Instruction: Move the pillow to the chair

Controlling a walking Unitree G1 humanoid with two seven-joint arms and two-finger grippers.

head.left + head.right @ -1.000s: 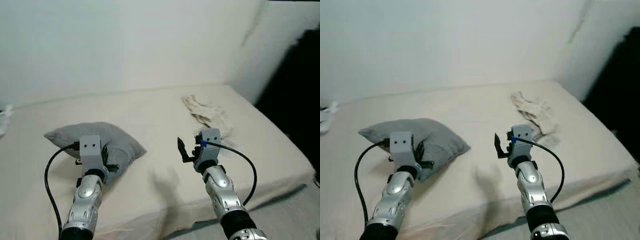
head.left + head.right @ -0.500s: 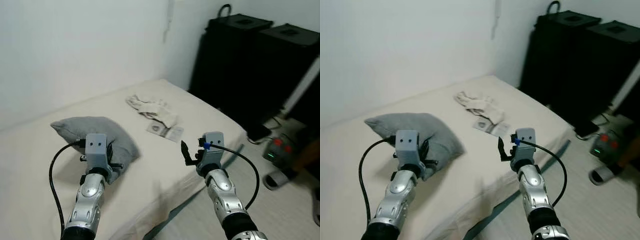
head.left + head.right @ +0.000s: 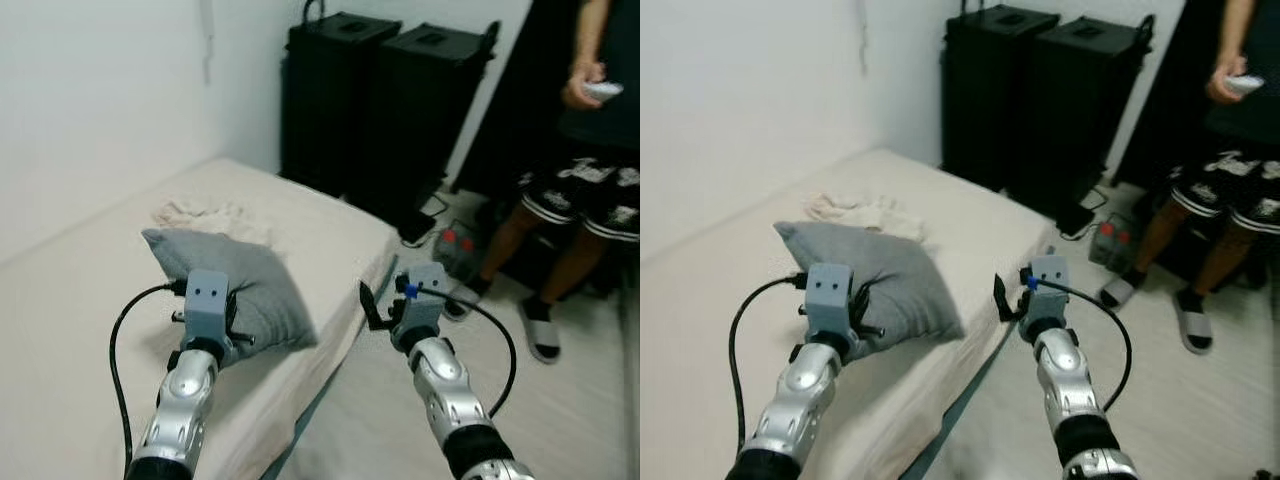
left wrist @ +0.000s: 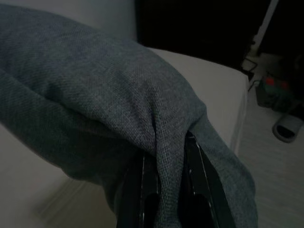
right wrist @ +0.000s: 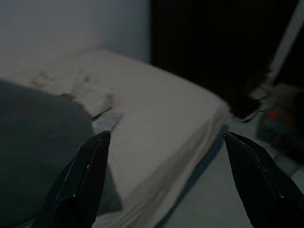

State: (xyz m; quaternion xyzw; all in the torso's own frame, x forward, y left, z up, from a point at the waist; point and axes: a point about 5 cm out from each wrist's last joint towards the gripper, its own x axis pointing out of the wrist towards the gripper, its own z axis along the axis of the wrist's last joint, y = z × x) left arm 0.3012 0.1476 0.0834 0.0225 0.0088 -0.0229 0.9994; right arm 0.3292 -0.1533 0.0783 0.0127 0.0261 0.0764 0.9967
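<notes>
My left tool clamped on a fold of the grey pillow, pillow held above the bed, its long axis running across the tool from far left to near right, my right tool with fingers wide apart over the bed edge, a person standing beyond it.

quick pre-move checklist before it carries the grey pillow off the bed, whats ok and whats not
1. Left gripper shut on the grey fabric pillow: ok.
2. Pillow lifted off the cream mattress: cannot tell, its lower edge looks close to the sheet.
3. Right gripper open and holding nothing: ok.
4. Chair in sight as a target: not ok.
5. Floor path on the right: not ok, a person stands there beside two tall black cases.
</notes>
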